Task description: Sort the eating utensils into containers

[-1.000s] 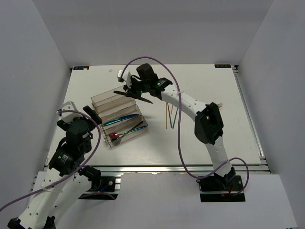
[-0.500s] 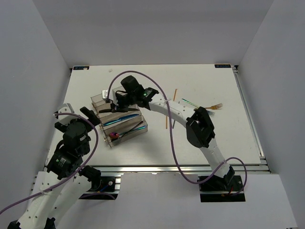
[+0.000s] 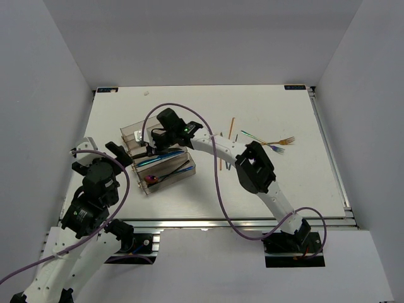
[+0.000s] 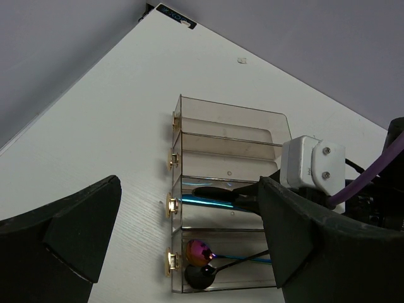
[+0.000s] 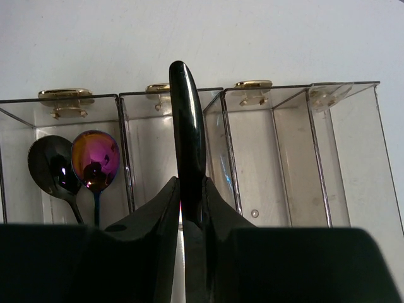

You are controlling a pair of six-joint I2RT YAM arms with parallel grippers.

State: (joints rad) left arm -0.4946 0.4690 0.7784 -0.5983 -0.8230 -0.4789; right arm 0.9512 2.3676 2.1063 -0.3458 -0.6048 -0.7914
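Observation:
The clear organiser tray (image 3: 134, 130) lies left of centre. My right gripper (image 3: 153, 144) is shut on a black utensil (image 5: 187, 126) and holds it low over a middle compartment, lengthwise. That compartment holds a blue utensil (image 4: 203, 201), with the black utensil (image 4: 211, 192) just above it. The nearest compartment holds a purple spoon (image 4: 200, 252) and a black spoon (image 4: 197, 276); both show in the right wrist view, the purple spoon (image 5: 95, 161) beside the black spoon (image 5: 49, 167). My left gripper (image 3: 101, 158) is open and empty, left of the tray.
Loose utensils lie on the table right of the tray: orange chopsticks (image 3: 231, 125), a gold fork (image 3: 288, 140), a thin green piece (image 3: 255, 137) and a blue fork (image 3: 276, 148). The tray's two far compartments (image 4: 227, 129) look empty. White walls surround the table.
My right gripper has carried the black utensil from above the tray's far end leftward and down over a middle compartment. The left arm has barely moved.

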